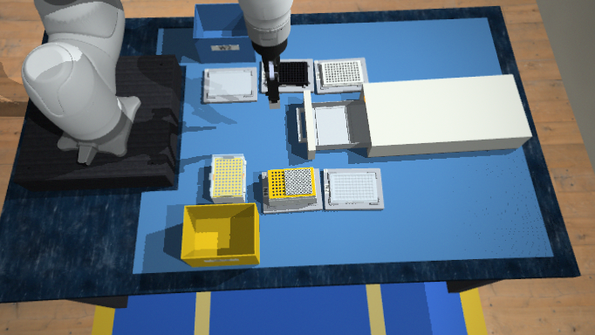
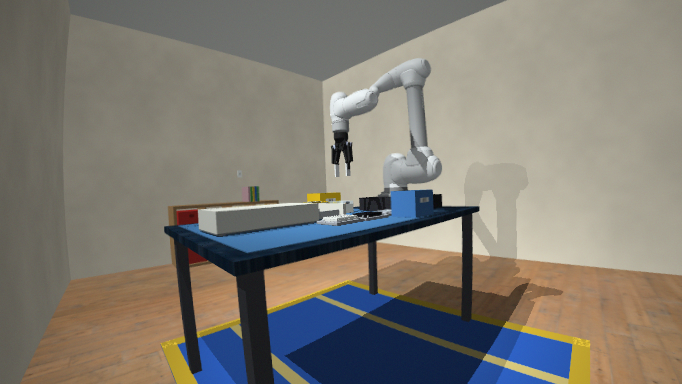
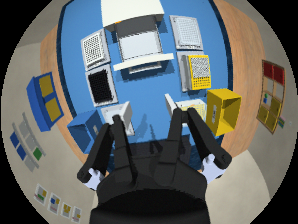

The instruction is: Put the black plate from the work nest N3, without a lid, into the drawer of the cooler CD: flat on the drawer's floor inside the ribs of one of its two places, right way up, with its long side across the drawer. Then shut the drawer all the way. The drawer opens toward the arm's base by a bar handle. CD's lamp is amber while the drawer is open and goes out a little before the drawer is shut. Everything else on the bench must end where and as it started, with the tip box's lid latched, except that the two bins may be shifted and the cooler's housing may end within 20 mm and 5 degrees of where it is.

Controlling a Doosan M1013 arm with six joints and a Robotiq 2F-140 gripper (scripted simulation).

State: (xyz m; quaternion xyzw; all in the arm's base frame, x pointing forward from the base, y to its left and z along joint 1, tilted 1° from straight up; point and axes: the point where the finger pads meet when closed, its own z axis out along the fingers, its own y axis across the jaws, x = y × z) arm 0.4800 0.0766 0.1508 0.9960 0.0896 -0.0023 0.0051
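The black plate (image 1: pixel 293 73) lies flat in its grey nest at the back of the bench, with no lid; it also shows in the wrist view (image 3: pixel 100 84). My gripper (image 1: pixel 274 102) hangs high above the bench beside the plate's left end and hides that end. Its fingers stand apart and hold nothing, as the side view (image 2: pixel 342 172) and the wrist view (image 3: pixel 148 117) show. The white cooler (image 1: pixel 445 114) has its drawer (image 1: pixel 333 126) pulled out toward the arm's base. The bar handle (image 1: pixel 301 125) is on the drawer's left front. A light rectangle fills the drawer's front place.
A lidded plate (image 1: pixel 229 84) and a white plate (image 1: pixel 341 73) flank the black plate. A blue bin (image 1: pixel 222 32) stands behind them. Toward the front are a tip box (image 1: pixel 228 178), a yellow rack (image 1: pixel 291 183), a clear plate (image 1: pixel 353 188) and a yellow bin (image 1: pixel 220 235).
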